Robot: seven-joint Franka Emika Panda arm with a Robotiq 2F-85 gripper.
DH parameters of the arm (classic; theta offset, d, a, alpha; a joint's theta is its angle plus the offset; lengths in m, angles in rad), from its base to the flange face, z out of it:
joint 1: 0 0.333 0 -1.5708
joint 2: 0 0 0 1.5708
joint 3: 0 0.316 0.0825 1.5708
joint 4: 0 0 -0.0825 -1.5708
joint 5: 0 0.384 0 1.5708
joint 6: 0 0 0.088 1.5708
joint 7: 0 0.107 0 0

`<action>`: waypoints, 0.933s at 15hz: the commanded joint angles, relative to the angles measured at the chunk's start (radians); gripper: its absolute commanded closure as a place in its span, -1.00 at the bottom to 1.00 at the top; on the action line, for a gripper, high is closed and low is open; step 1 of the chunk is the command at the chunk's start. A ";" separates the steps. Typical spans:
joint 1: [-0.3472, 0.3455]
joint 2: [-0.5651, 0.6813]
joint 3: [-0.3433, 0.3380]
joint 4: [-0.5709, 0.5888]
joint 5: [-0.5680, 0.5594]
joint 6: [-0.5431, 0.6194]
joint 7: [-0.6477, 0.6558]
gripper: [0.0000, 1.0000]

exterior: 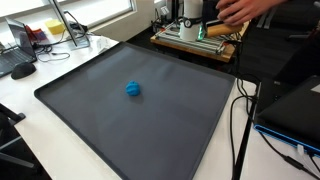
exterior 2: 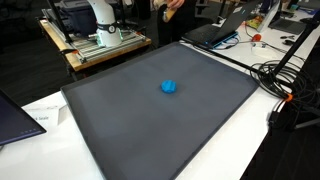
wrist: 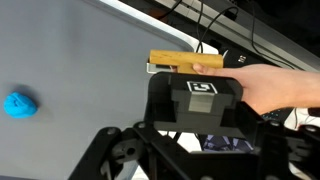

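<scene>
In the wrist view a person's hand (wrist: 275,88) holds a yellow wooden block (wrist: 185,62) just past the mat's far edge. My gripper's black finger with a square printed tag (wrist: 203,93) sits right below the block. My gripper (wrist: 200,125) is at that block, its finger links spread wide on both sides; the fingertips are hidden. A small blue lump (wrist: 20,104) lies far off on the dark grey mat (wrist: 80,50). In both exterior views the blue lump (exterior: 133,88) (exterior 2: 169,87) lies near the mat's middle, and the hand (exterior: 238,9) is at the back by the arm.
The robot stands on a wooden platform (exterior: 195,42) (exterior 2: 95,50) behind the mat (exterior: 100,120). Cables (exterior: 240,120) (exterior 2: 285,80) and laptops (exterior: 295,110) (exterior 2: 215,30) lie along one side. A mouse and desk clutter (exterior: 22,68) sit at the other.
</scene>
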 commanded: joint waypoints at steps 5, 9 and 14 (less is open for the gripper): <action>0.007 0.019 -0.020 0.029 0.049 -0.062 -0.057 -0.38; 0.005 0.019 -0.019 0.030 0.049 -0.076 -0.069 -0.32; 0.003 0.019 -0.018 0.031 0.050 -0.085 -0.072 0.41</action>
